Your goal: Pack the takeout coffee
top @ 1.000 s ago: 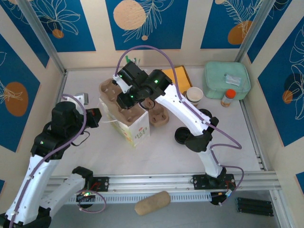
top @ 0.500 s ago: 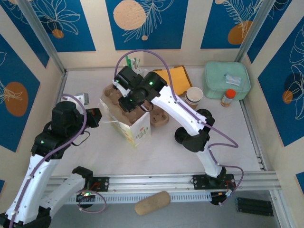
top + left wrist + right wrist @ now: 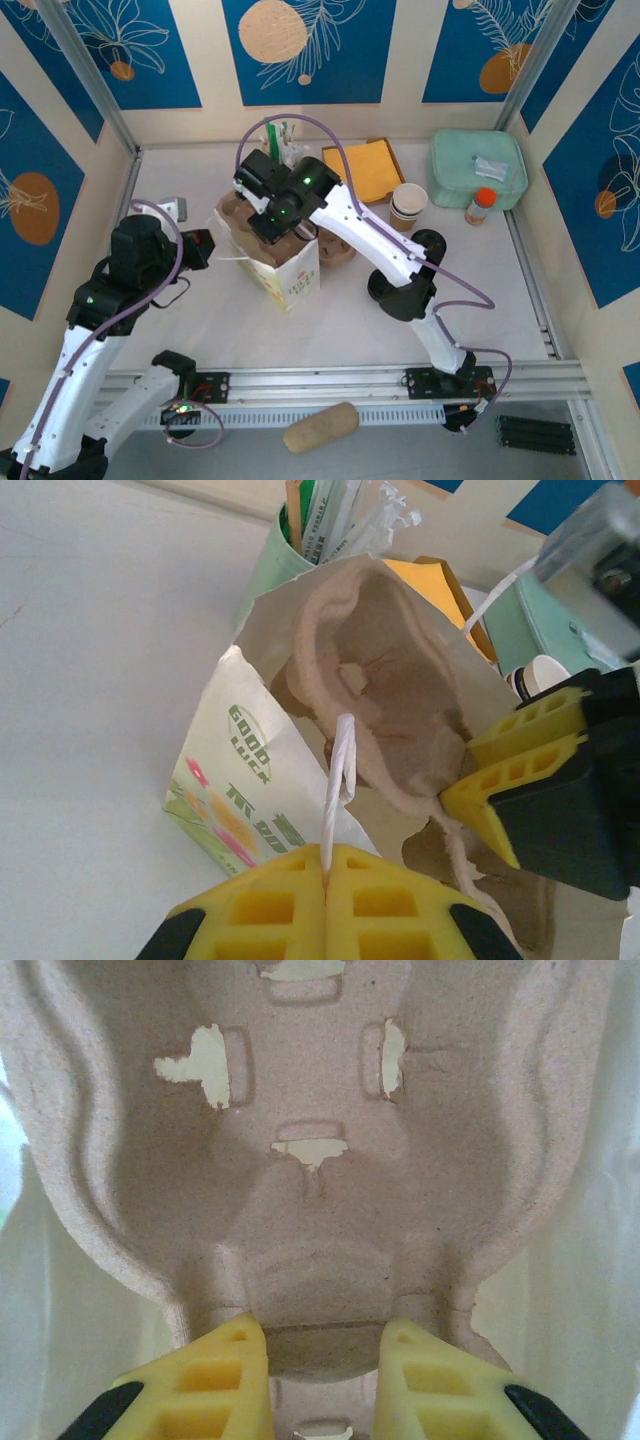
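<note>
One white paper bag with green print is stood open on the table, and all places here are given from it. Its thin white cord handle is pinched between the closed yellow fingers of the left gripper, which is placed at the bag's left side. One brown moulded-pulp cup carrier is held in the bag's open mouth, part of it already inside. A tab on its rim is between the two parted fingers of the right gripper, which is reached in over the bag's top. A second pulp carrier is seen just right of the bag, partly covered by the right arm. Where the takeout coffee stands cannot be told. Just behind the bag one pale green cup of straws and sticks is stood. Behind and to the right, one flat orange-yellow envelope is laid, with one stack of lidless tan-and-white paper cups to the right of it. Far right of the bag, one mint-green box and one small orange-capped bottle are set together. Two round black lids are seen right of the bag, by the right arm's elbow.
</note>
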`<state>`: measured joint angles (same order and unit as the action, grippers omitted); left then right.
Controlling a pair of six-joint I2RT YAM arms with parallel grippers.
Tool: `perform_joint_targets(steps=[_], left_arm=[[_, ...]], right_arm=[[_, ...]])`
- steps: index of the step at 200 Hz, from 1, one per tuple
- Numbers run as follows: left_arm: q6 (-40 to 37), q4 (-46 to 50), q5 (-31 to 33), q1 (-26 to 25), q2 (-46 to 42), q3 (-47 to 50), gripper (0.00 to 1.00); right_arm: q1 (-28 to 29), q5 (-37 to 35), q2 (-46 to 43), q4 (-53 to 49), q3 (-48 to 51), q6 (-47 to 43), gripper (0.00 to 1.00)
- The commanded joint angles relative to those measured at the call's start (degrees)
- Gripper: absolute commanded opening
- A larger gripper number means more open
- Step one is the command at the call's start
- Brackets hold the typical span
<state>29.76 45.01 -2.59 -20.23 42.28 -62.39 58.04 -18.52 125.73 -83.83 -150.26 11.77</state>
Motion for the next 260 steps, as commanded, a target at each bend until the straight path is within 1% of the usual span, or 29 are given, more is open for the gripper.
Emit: perform_joint_targets(steps=[1, 91, 172, 224, 260], left_arm=[[0.67, -0.47, -0.93, 0.6, -0.88, 0.25, 0.0], [1.05, -0.62, -1.32, 0.62, -1.33, 0.26, 0.0], [1.71, -1.42, -2.53, 0.63, -1.63, 1.01, 0.0], [2.03, -1.78, -2.86, 0.63, -1.7, 1.52, 0.0], [2.23, -1.95, -3.12, 0.63, -1.79, 1.68, 0.0]], right_arm=[[0.61, -1.65, 1.18, -3.06, -0.35, -0.96, 0.23], [0.92, -3.14, 3.74, -6.93, -2.17, -0.28, 0.23], [1.64, -4.49, 5.73, -7.92, -2.34, 0.61, 0.23], [1.75, -4.14, 7.41, -8.32, -2.28, 2.25, 0.23], [2.33, -5.02, 8.57, -8.72, -1.98, 3.67, 0.21]])
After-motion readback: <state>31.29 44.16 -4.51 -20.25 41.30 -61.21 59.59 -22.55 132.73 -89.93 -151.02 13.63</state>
